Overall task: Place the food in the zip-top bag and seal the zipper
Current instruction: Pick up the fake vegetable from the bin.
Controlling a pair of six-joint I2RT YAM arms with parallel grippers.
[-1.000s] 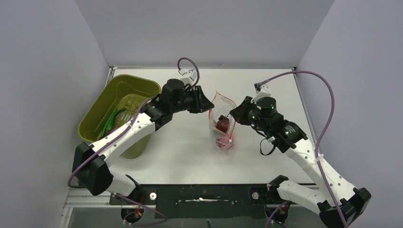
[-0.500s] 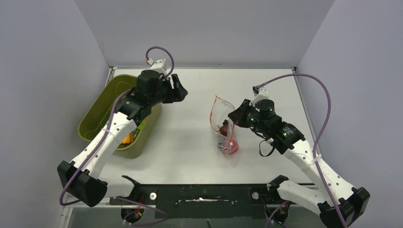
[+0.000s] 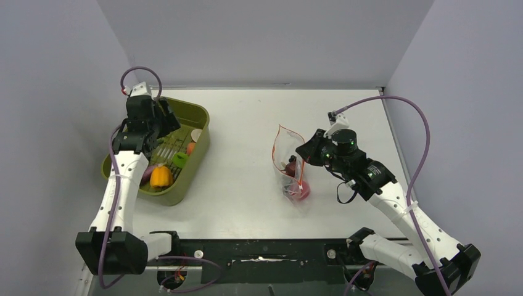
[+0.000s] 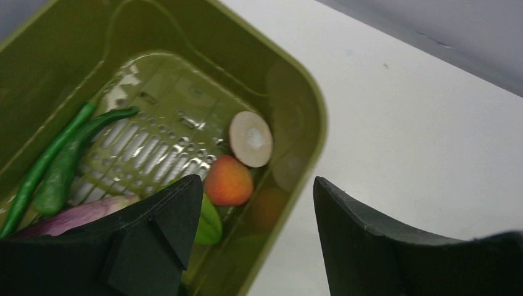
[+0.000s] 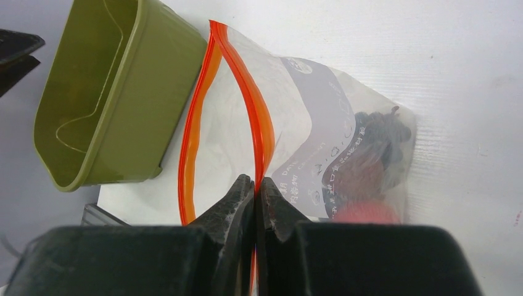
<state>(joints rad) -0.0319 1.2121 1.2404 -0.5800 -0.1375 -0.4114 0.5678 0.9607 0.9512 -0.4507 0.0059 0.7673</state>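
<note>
White table (image 3: 247, 111): L gripper (image 4: 256, 185) now back over green tub (image 3: 187, 185), jaws wide, empty; R gripper (image 5: 255, 183) still clamped on zipper (image 5: 259, 117) of zip-top bag (image 5: 308, 123), mouth open.

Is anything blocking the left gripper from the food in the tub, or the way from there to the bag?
Nothing visible does. The left gripper hangs open over the tub, with the orange-red piece uncovered below it. The right gripper pinches the zipper, and the zip-top bag has its mouth open.

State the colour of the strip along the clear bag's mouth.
Orange-red. The zipper strip shows best in the right wrist view.
</note>
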